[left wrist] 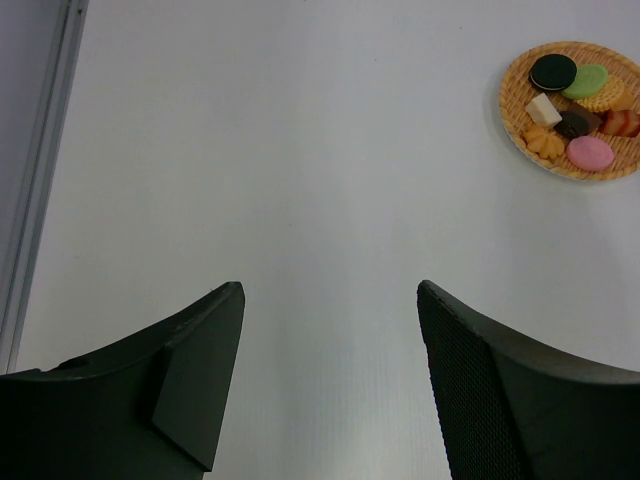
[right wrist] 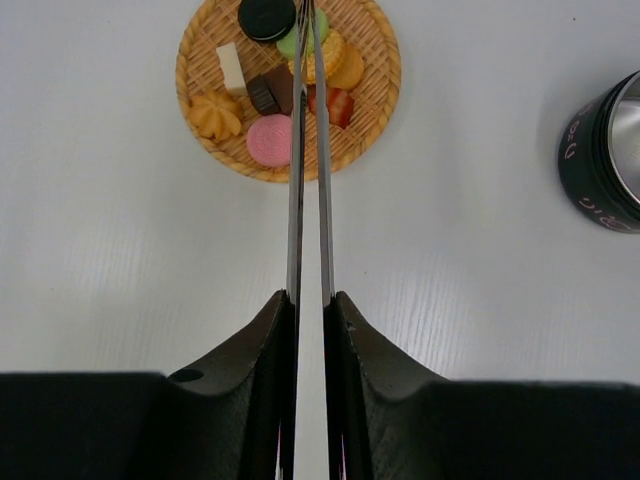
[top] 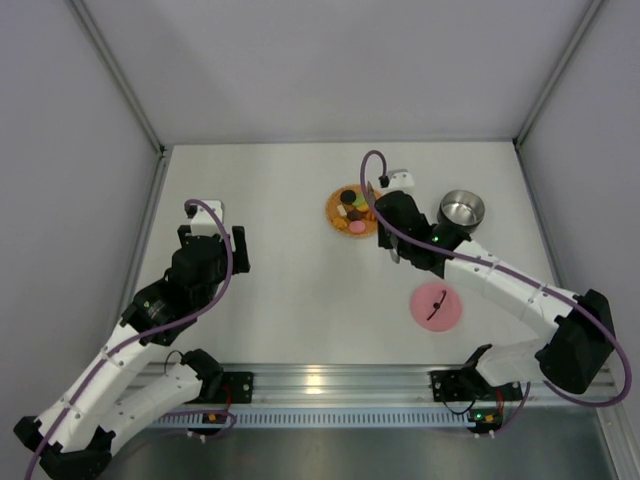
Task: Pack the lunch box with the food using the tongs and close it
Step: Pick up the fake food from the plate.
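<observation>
My right gripper (right wrist: 310, 297) is shut on the tongs (right wrist: 308, 150), pressing the two thin silver arms nearly together. The arms reach forward over the food (right wrist: 268, 140), and their tips end at the green and orange pieces on the far side of the woven mat (right wrist: 375, 110). Whether a piece is pinched I cannot tell. The lunch box (right wrist: 605, 150) stands open to the right, shiny steel (top: 461, 209) from above. Its pink lid (top: 437, 304) lies flat nearer the arm bases. My left gripper (left wrist: 330, 290) hangs open over bare table, far left of the food (left wrist: 575, 105).
Grey walls enclose the white table on the left, back and right. The right arm (top: 500, 285) stretches diagonally between the lid and the lunch box. A metal rail (top: 330, 385) runs along the near edge.
</observation>
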Available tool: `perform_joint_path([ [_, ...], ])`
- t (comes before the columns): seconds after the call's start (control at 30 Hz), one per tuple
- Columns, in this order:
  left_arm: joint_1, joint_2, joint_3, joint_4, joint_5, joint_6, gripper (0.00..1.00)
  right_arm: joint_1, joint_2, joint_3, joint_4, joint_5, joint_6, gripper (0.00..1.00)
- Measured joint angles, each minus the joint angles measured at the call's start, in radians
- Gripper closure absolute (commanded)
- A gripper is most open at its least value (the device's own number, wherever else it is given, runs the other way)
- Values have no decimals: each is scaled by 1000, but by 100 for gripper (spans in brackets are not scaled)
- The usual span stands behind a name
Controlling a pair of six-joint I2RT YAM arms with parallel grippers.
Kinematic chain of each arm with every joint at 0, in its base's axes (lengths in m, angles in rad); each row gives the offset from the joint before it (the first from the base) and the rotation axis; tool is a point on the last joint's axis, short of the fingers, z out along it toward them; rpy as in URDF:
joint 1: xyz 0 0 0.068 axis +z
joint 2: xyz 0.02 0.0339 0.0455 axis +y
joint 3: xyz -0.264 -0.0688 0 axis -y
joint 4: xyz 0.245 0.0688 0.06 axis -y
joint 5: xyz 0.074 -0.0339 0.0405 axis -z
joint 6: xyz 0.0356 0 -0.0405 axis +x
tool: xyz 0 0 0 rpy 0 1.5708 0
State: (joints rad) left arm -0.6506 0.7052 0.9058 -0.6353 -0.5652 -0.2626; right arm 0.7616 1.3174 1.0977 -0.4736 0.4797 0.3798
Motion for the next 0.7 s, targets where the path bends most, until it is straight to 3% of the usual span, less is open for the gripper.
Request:
perform_joint_path([
  [0.37,0,0,0,0,3,0,25,-119,36,29,-18,-78,-32,60],
  [0.7,0,0,0,0,11,0,25,-177,179,79,-13,-194,-46,54],
])
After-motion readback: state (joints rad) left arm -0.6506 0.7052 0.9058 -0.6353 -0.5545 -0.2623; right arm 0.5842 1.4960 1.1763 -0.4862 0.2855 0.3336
